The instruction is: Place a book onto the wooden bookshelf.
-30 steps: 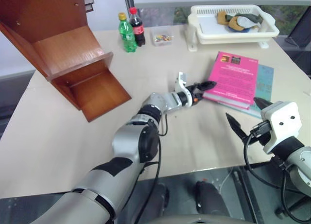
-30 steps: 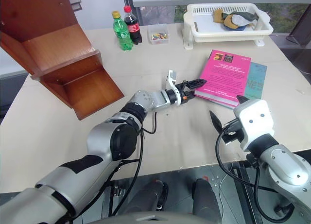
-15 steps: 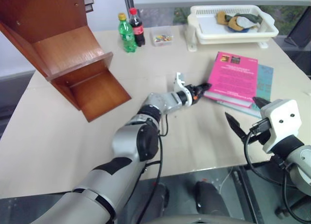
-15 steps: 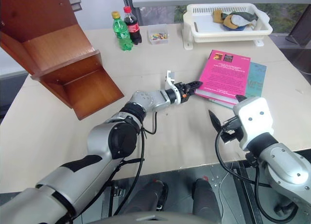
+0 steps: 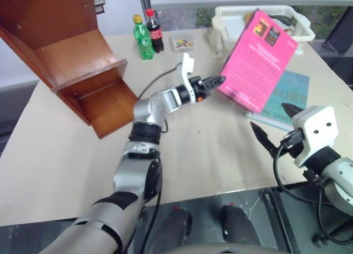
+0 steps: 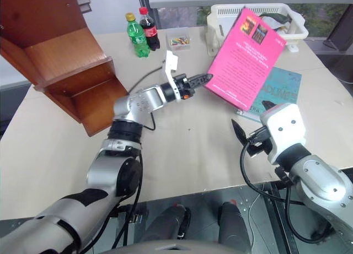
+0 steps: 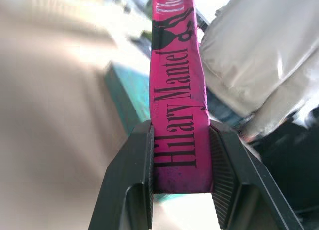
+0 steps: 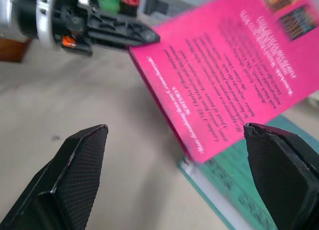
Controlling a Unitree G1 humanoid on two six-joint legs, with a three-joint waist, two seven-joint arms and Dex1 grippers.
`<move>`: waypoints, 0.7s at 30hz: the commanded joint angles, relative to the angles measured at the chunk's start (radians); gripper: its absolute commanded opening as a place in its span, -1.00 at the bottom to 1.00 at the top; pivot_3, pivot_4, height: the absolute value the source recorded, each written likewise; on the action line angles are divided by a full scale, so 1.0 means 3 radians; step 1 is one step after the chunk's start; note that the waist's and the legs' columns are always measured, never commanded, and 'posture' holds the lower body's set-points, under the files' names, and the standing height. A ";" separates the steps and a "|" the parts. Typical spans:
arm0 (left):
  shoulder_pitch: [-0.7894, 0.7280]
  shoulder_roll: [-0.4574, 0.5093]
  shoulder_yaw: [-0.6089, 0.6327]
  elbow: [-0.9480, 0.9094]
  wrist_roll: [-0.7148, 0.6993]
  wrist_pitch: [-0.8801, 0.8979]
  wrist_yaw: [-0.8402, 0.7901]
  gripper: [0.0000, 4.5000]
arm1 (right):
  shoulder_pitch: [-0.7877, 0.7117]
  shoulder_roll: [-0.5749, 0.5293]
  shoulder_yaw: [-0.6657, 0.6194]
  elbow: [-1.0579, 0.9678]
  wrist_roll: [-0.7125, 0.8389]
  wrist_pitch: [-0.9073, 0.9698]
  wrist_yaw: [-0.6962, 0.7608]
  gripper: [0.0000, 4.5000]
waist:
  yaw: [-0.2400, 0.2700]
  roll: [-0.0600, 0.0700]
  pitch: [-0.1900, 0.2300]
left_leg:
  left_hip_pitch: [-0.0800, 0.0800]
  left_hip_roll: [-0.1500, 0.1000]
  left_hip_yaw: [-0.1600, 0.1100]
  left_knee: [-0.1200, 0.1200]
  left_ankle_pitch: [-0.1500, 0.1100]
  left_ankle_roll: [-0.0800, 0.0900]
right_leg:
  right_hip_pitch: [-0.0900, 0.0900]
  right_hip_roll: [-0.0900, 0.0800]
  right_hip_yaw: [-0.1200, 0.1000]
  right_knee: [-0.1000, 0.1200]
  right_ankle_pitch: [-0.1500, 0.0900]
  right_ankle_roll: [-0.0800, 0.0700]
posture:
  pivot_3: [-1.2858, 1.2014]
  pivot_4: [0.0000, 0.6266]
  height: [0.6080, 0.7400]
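The thick bright pink paperback book (image 5: 259, 55) w/ small pictures and dark text on its cover was up off the beige table (image 5: 71, 160), tilted steeply, its top corner in front of the white plastic basket (image 5: 226, 20) at the far edge. The left gripper (image 5: 216, 79) was clamped on the book's lower spine corner, 2 black fingers (image 7: 130, 170) pressed on either side of the pink spine; left wrist view showed dark lettering running up the spine between them. Left arm reached out over the table's middle, gripper approx. level and aimed to the right.

A thinner teal book (image 5: 287, 94) lay flat on the table below and just behind the pink one; can't tell if the raised book's lower edge touched it.

The right gripper (image 5: 274, 126) was spread wide w/ nothing between its fingers, held near the table's near right edge, close to the teal book. Its wrist view looked at the pink cover and the left gripper's tip at the book's corner.

The big reddish-brown polished wooden bookshelf (image 5: 66, 61) stood upright at the table's far left, open compartments facing right and toward the robot, well apart from the book. A green plastic bottle (image 5: 143, 39) and a dark cola bottle w/ red cap (image 5: 155, 31) stood side by side at the far edge, a small clear box of coloured bits (image 5: 183, 43) just right of them.
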 commanded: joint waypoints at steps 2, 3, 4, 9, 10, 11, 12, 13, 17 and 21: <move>0.0193 0.0439 -0.0197 -0.0791 0.0405 -0.0956 -0.0227 -0.53 | -0.0355 0.0166 0.0264 0.0160 -0.0225 -0.0006 0.0302 1.00 | 0.0007 0.0001 -0.0001 | 0.0001 0.0002 0.0003 -0.0001 0.0000 0.0000 | -0.0001 0.0001 0.0002 -0.0001 0.0002 -0.0002 | 0.03 -0.52 1.00; 0.0206 0.0519 -0.0176 -0.0850 0.0443 -0.1052 -0.0225 -0.53 | -0.0455 0.0215 0.0340 0.0206 -0.0266 0.0010 0.0347 1.00 | 0.0009 0.0000 -0.0001 | 0.0002 0.0002 0.0003 -0.0001 0.0000 0.0000 | -0.0001 0.0002 0.0002 -0.0001 0.0002 -0.0002 | 0.03 -0.52 1.00; 0.0221 0.0613 -0.0168 -0.0940 0.0539 -0.1237 -0.0203 -0.53 | -0.0534 0.0260 0.0393 0.0272 -0.0306 -0.0002 0.0428 1.00 | 0.0012 0.0000 0.0000 | 0.0000 0.0002 0.0002 0.0000 0.0000 0.0000 | -0.0001 0.0001 0.0001 -0.0002 0.0002 -0.0002 | 0.03 -0.52 1.00; 0.0267 0.1158 -0.0182 -0.1267 0.1082 -0.2082 -0.0142 -0.53 | -0.0802 0.0443 0.0552 0.0533 -0.0490 -0.0070 0.0821 1.00 | 0.0007 -0.0004 0.0001 | -0.0003 0.0000 0.0001 0.0000 0.0000 0.0001 | -0.0001 0.0000 -0.0001 -0.0006 0.0003 0.0000 | 0.03 -0.52 1.00; 0.0273 0.1329 -0.0167 -0.1321 0.1187 -0.2226 -0.0176 -0.53 | -0.0885 0.0493 0.0597 0.0589 -0.0526 -0.0076 0.0890 1.00 | 0.0000 -0.0005 0.0002 | -0.0003 -0.0001 0.0002 -0.0003 0.0000 0.0001 | -0.0003 0.0000 0.0000 -0.0007 0.0003 0.0000 | 0.03 -0.52 1.00; 0.0280 0.1492 -0.0137 -0.1395 0.1246 -0.2284 -0.0225 -0.53 | -0.0957 0.0546 0.0613 0.0648 -0.0540 -0.0088 0.0952 1.00 | -0.0008 -0.0006 0.0002 | -0.0004 0.0000 0.0002 -0.0004 0.0000 0.0001 | -0.0005 0.0000 0.0000 -0.0007 0.0003 0.0000 | 0.03 -0.52 1.00; 0.0288 0.1610 -0.0115 -0.1427 0.1272 -0.2336 -0.0258 -0.53 | -0.1018 0.0596 0.0633 0.0690 -0.0561 -0.0085 0.0993 1.00 | -0.0014 -0.0006 0.0002 | -0.0007 0.0001 0.0003 -0.0005 0.0000 0.0001 | -0.0009 0.0001 0.0001 -0.0007 0.0003 0.0000 | 0.03 -0.52 1.00; 0.0297 0.1758 -0.0085 -0.1488 0.1291 -0.2327 -0.0313 -0.53 | -0.1095 0.0649 0.0630 0.0739 -0.0558 -0.0081 0.1038 1.00 | -0.0024 -0.0005 0.0002 | -0.0008 0.0001 0.0003 -0.0005 0.0000 0.0001 | -0.0011 0.0001 0.0001 -0.0006 0.0003 -0.0001 | 0.03 -0.52 1.00; 0.0339 0.2260 0.0101 -0.1701 0.1331 -0.2145 -0.0391 -0.53 | -0.1389 0.0790 0.0589 0.0867 -0.0525 0.0018 0.1192 1.00 | -0.0039 -0.0007 0.0003 | -0.0007 0.0001 0.0002 -0.0008 0.0000 0.0001 | -0.0013 0.0001 0.0001 -0.0005 0.0003 -0.0001 | 0.03 -0.52 1.00; 0.0477 0.2673 0.0356 -0.1804 0.1402 -0.1991 -0.0403 -0.53 | -0.1557 0.0826 0.0484 0.0985 -0.0478 0.0030 0.1383 1.00 | -0.0083 -0.0014 0.0007 | -0.0009 0.0000 0.0000 -0.0007 0.0000 0.0001 | -0.0013 0.0001 -0.0002 -0.0005 0.0003 0.0000 | 0.03 -0.52 1.00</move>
